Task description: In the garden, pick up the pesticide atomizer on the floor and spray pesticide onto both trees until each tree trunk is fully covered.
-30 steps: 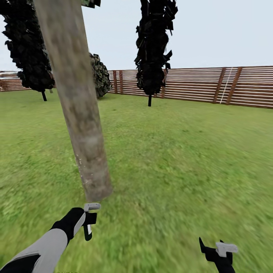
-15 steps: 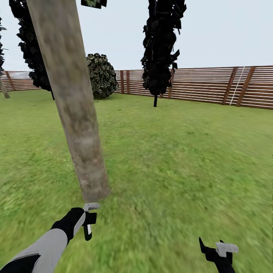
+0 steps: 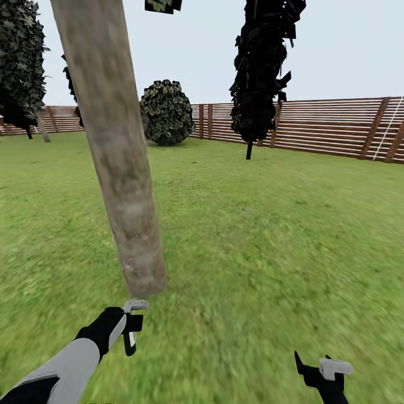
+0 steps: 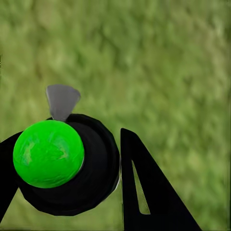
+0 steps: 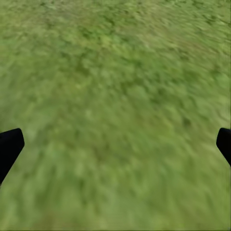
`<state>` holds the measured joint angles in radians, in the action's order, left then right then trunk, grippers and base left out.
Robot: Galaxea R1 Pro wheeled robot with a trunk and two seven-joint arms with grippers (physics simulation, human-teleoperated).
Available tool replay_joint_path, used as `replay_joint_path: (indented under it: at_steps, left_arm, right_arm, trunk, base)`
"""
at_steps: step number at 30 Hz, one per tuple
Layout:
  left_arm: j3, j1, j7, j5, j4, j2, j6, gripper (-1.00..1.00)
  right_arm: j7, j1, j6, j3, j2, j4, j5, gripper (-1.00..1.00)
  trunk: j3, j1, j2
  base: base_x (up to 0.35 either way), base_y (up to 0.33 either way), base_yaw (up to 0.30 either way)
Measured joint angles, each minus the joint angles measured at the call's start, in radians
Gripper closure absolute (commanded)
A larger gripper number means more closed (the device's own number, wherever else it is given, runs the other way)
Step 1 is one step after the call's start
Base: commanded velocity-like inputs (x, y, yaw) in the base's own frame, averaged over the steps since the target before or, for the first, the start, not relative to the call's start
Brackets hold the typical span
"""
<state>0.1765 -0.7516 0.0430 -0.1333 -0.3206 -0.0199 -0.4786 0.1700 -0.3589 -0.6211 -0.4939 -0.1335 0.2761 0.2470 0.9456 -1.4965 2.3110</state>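
Pinching the pesticide atomizer point(image 4: 62, 163) in the left gripper point(image 3: 130, 331) just short of the tree trunk point(image 3: 120, 185) base, nozzle seemingly aimed at the bark for spraying, while keeping the right gripper point(image 3: 325, 373) spread empty, well aside of the trunk over grass

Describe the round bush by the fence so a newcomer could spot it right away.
Follow the brown slatted fence along the far edge of the lawn. Just behind the thick grey-brown tree trunk sits the round bush: a low, mottled green ball, unlike the tall, narrow dark trees.
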Motion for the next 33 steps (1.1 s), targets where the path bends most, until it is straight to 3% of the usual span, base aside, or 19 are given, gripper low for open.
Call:
replay_joint_path:
  at_steps: [12, 21, 25, 28, 32, 33]
  left_arm:
    - [0.0, 0.0, 0.001, 0.0, 0.002, 0.0, 0.0, 1.0]
    - [-0.004, -0.001, -0.001, 0.001, -0.006, 0.009, -0.001, 1.0]
    - [-0.006, -0.03, -0.003, -0.001, -0.033, 0.023, -0.025, 1.0]
    - [-0.007, -0.092, -0.002, -0.002, -0.047, 0.027, -0.113, 1.0]
    - [-0.013, -0.106, 0.001, -0.012, -0.049, 0.014, -0.136, 1.0]
    - [-0.014, -0.107, 0.001, -0.02, -0.049, -0.002, -0.139, 1.0]
  right_arm:
    - [0.0, 0.0, 0.001, 0.0, 0.0, 0.0, 0.0, -1.0]
    - [0.0, 0.0, 0.0, 0.0, 0.0, 0.001, 0.0, -1.0]
    - [0.0, 0.0, 0.0, 0.0, 0.0, 0.001, 0.0, -1.0]
    - [0.0, 0.0, 0.0, 0.0, 0.0, 0.001, 0.0, -1.0]
    - [0.0, 0.0, 0.0, 0.0, 0.0, 0.001, 0.0, -1.0]
    - [0.0, 0.0, 0.0, 0.0, 0.0, 0.0, 0.0, -1.0]
  trunk:
    - [0.0, 0.0, 0.0]
    - [0.0, 0.0, 0.0]
    - [0.0, 0.0, 0.0]
    - [0.0, 0.0, 0.0]
    - [0.0, 0.0, 0.0]
    - [0.0, 0.0, 0.0]
  base:
    - [0.141, -0.262, 0.277]
    - [0.023, -0.029, 0.11]
    - [0.0, 0.0, 0.001]
    - [0.0, 0.0, 0.0]
    - [0.0, 0.0, 0.0]
    - [0.0, 0.0, 0.0]
